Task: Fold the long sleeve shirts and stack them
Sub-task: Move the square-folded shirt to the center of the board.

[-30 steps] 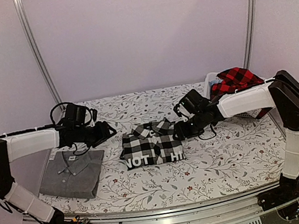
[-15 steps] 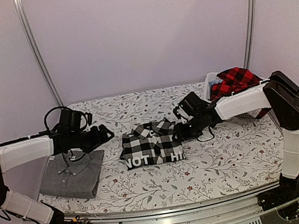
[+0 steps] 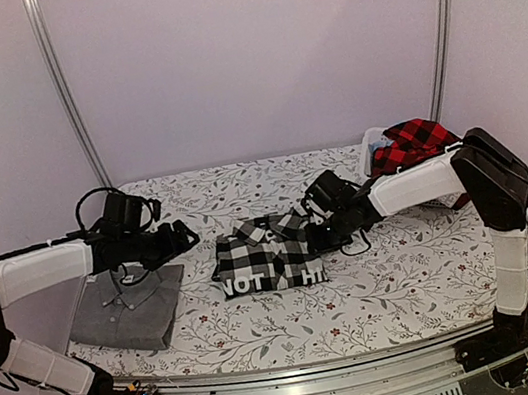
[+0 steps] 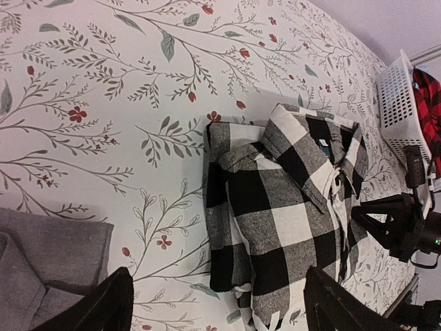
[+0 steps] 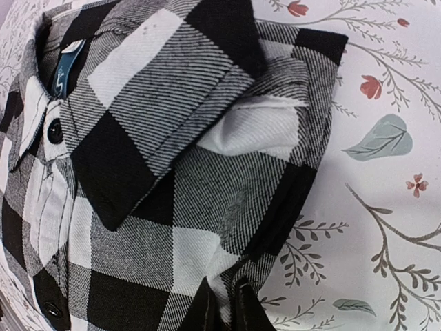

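The black-and-white check shirt [image 3: 266,253] lies folded mid-table, collar to the back, white lettering along its near edge. My right gripper [image 3: 318,238] is at its right edge; in the right wrist view the gripper [image 5: 224,305] is shut on a pinch of that shirt's cloth [image 5: 151,138]. My left gripper [image 3: 186,239] hovers open just left of the shirt. In the left wrist view its fingers [image 4: 103,307] stand wide apart over the shirt's left edge [image 4: 289,207], holding nothing. The grey shirt [image 3: 130,303] lies folded at the left. The red-and-black check shirt [image 3: 415,140] sits bunched in the basket.
A white plastic basket [image 4: 400,103] stands at the back right corner. The table has a floral cloth [image 3: 399,276]. The grey shirt's corner [image 4: 41,269] lies under my left wrist. Metal frame posts rise at the back.
My right gripper has closed on the right edge of the black-and-white shirt. The left gripper opened wider and its arm shifted a little beside the shirt.
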Controlling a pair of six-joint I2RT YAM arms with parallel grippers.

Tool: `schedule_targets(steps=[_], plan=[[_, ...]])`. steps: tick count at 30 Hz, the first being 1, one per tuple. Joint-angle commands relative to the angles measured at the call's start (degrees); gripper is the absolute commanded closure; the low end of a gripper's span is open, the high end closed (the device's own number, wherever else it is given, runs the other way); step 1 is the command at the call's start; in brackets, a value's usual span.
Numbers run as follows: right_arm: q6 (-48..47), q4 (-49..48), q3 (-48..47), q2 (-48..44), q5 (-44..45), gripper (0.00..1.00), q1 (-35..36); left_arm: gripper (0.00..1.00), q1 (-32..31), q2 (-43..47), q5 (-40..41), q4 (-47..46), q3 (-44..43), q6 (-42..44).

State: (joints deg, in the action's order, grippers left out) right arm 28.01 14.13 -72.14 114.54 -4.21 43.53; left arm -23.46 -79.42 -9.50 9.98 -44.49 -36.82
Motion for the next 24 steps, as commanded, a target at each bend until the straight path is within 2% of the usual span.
schedule_targets(steps=[1, 9, 18, 21, 24], plan=[[1.25, 1.95, -0.48, -0.09, 1.62, 0.99, -0.41, 0.15, -0.21, 1.92, 2.0, 1.89, -0.78, 0.67], [-0.06, 1.69, 6.34, -7.13, 2.53, 1.0, -4.19, 0.15, -1.54, 2.75, 6.58, 7.91, -0.36, -0.33], [-1.73, 1.52, 17.58, -15.85, 3.06, 1.0, -8.94, 0.16, -6.65, 3.59, 17.88, 17.52, 1.69, -5.17], [-1.86, 1.43, 21.48, -19.05, 3.01, 1.0, -10.66, 0.2, -7.78, 2.6, 19.04, 18.48, 2.2, -6.43], [-1.86, 1.49, 25.06, -22.62, 3.27, 1.0, -12.56, 0.32, -8.38, 0.25, 20.32, 19.53, 2.14, -7.09]])
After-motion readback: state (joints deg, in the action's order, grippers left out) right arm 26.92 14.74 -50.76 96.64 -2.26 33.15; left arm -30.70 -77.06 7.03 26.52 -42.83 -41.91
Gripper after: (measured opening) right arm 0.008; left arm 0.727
